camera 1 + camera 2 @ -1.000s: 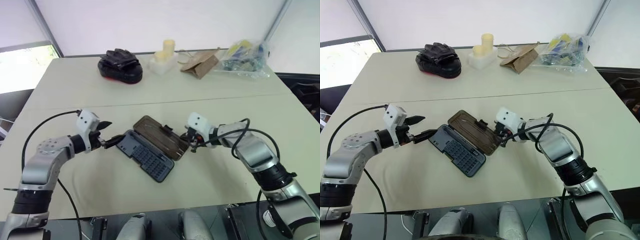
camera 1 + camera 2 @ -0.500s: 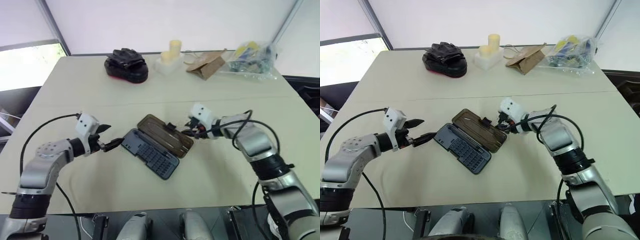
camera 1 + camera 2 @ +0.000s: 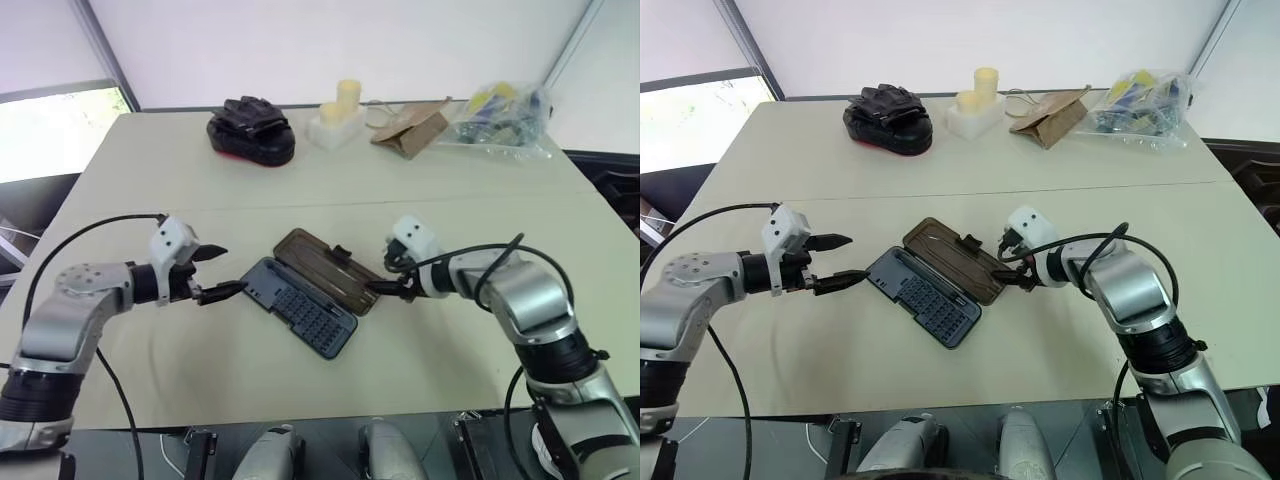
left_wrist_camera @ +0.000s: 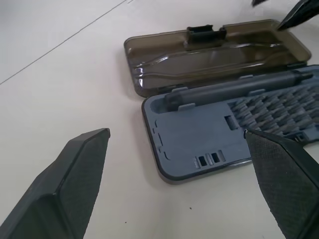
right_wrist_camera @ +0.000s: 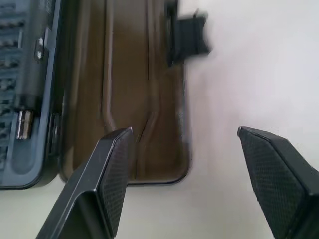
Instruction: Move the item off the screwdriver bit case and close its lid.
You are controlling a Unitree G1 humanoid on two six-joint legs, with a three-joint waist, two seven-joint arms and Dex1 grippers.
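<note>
Screwdriver bit case (image 3: 300,308) lying open, lid (image 3: 330,271) flat, both grippers' jaws wide, empty, flanking its ends

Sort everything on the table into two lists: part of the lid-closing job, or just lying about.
Job:
screwdriver bit case, open
lid, lying flat
left gripper, open
right gripper, open

Lying about:
black-and-red object
pale candles
brown paper bag
clear plastic bag

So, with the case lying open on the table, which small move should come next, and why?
Probably the right gripper should slip a finger under the lid's outer edge and tip it over the grey-blue tray. The lid lies flat open with nothing on the case, and both grippers are open.
</note>
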